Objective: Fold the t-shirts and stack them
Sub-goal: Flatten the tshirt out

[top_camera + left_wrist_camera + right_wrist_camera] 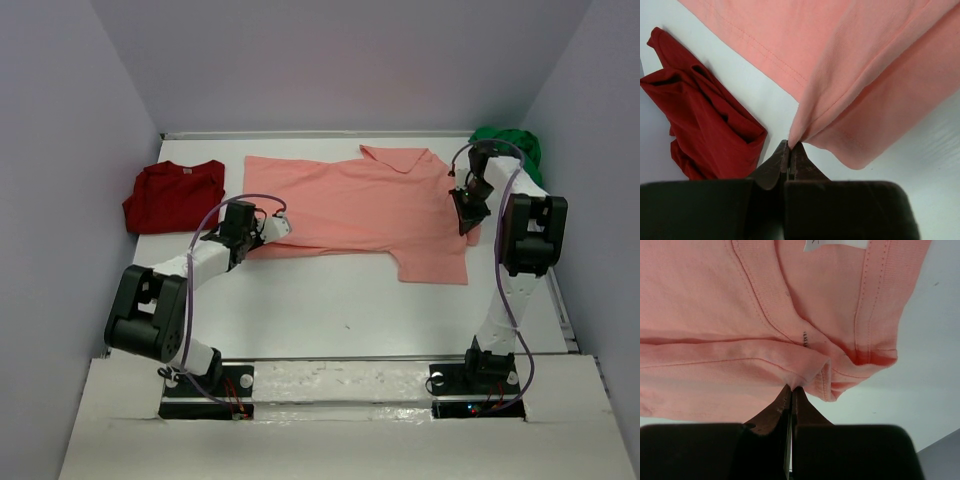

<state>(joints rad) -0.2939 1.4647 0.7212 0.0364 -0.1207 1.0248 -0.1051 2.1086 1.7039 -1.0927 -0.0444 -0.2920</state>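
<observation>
**salmon-pink t-shirt (350, 205) spread out, pinched at both ends**

the white table (330, 310) fills the space between pale walls, with both arm bases bolted at its near edge.

the salmon-pink t-shirt is the biggest thing on it. it lies sideways across the far middle of the table, hem to the left and collar to the right, and one short sleeve points toward the near right. it is mostly flat, and the left wrist view shows a second layer of cloth folded over along its near edge.

the dark red t-shirt (172, 195) lies rumpled at the far left, just beside the salmon hem, with a strip of bare table between the two. the green t-shirt (510, 145) is bunched in the far right corner, partly hidden behind the right arm (520, 250); i cannot tell whether it touches the salmon one.

the left arm (170, 290) reaches low across the table to the shirt's near-left hem corner. the right arm stands upright and bends down over the collar end.

the left gripper (789, 146) has its jaws closed tight on a pointed bit of the salmon hem, which runs straight into the fingertips. the right gripper (791, 390) is likewise closed, nipping a small fold of salmon cloth beside the ribbed collar seam.

a white label (835, 244) shows at the top edge of the right wrist view, inside the neckline.
</observation>
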